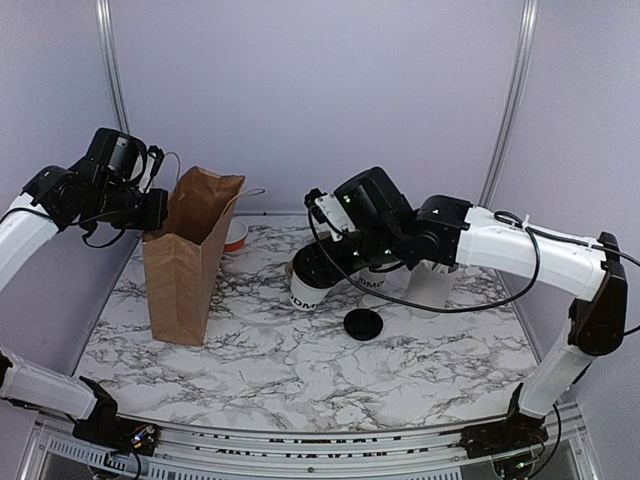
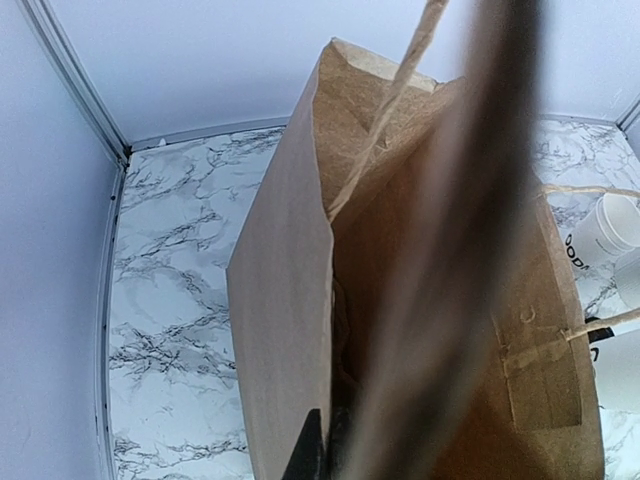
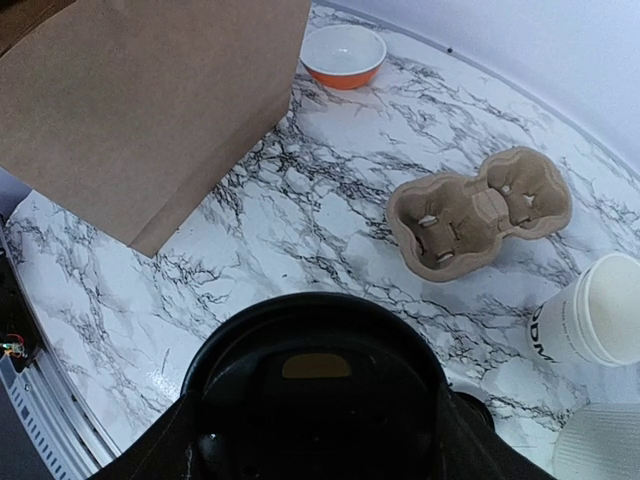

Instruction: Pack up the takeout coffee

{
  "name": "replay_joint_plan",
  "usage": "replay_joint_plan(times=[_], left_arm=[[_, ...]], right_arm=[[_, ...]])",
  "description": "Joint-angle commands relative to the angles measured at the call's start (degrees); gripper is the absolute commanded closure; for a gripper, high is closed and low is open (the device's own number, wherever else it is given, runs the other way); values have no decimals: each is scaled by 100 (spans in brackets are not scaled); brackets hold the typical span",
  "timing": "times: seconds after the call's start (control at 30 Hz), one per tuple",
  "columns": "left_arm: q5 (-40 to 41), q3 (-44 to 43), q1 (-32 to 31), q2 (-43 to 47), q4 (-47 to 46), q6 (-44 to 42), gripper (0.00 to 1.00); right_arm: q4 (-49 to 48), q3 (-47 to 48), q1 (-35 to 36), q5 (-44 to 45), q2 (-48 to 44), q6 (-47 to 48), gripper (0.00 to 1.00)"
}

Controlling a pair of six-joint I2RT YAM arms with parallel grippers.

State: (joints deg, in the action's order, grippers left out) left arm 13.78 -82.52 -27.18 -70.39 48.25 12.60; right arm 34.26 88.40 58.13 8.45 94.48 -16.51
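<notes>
The coffee cup [image 1: 303, 288], white with black lettering low on its side, is near the middle of the surface [image 1: 300, 380], leaning a little, with its black lid [image 3: 315, 385] on top. My right pincer [image 1: 320, 262] is clamped around it. I cannot tell whether the base touches down. A loose lid [image 1: 362, 323] lies just beside it toward the near edge. A second white cup [image 3: 590, 325] and a white cylinder [image 1: 430, 288] stand to its right, and a cardboard carrier [image 3: 480, 210] lies beyond. Near the left edge stands an open brown bag [image 1: 190, 260]. My left pincer [image 1: 152, 222] is closed on its top rim. An orange bowl [image 1: 236, 236] sits behind it by the far edge.
</notes>
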Motion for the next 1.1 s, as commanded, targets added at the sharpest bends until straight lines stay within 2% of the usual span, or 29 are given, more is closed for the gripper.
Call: replay_joint_plan(times=[0.0,0.33,0.7,0.9,1.07], left_arm=[[105,-81,-209,165,-39,-14,100],[252,-49,-783,90,-201,31,100],[370,-185,-1123,-87,-246,119,100],[425,-286,-1454,-223,-248,184,100],[445,-481,-1606,-332,-192,348,100]], right_arm=[[180,120,-32,231,-266,-72,38],[563,422,-175,566,-658,63,38],[1065,1235,-221,1141,-937,429,38],[1002,1704,-223,1376,-1092,731,38],[687,2035,-221,1189,-1112,990,38]])
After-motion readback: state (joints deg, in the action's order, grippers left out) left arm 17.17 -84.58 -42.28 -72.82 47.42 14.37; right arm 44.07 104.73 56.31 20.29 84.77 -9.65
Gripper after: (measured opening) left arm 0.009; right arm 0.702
